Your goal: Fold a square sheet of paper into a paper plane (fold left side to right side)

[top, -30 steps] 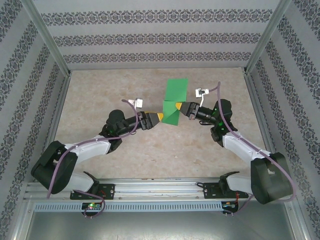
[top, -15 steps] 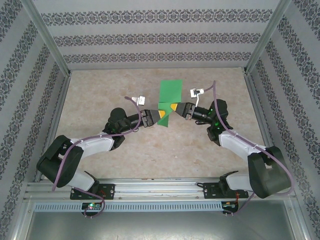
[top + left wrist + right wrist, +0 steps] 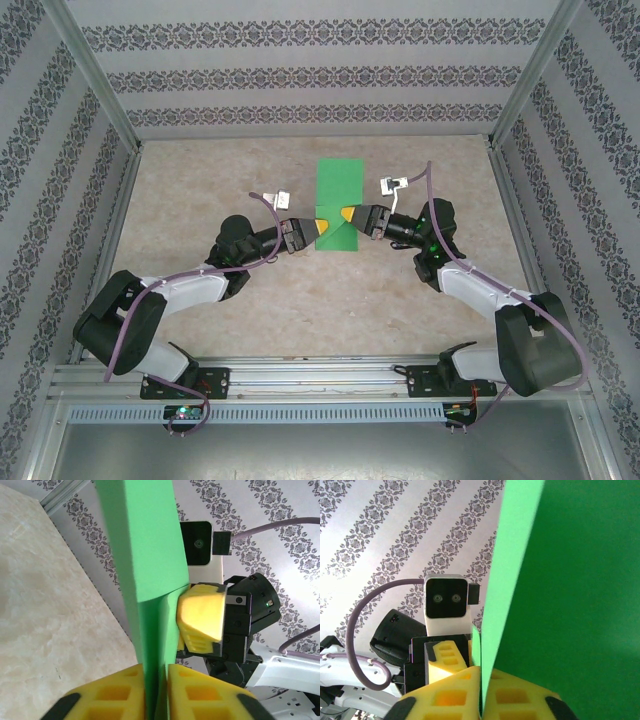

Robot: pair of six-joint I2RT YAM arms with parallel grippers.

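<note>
Fingers (image 3: 112, 692) of the left gripper (image 3: 155, 675) are closing on the green sheet of paper (image 3: 145, 545); its wrist cam shows that up close, with the other arm's yellow finger against the sheet further along. Right gripper (image 3: 481, 677) is clamped on the sheet's edge, per its own cam. Only the top view gives the layout: a narrow green rectangle near the middle of the table (image 3: 200, 180), one gripper on each side.

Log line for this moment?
left gripper: closing on green paper | right gripper: shut on green paper | paper: folded double
</note>
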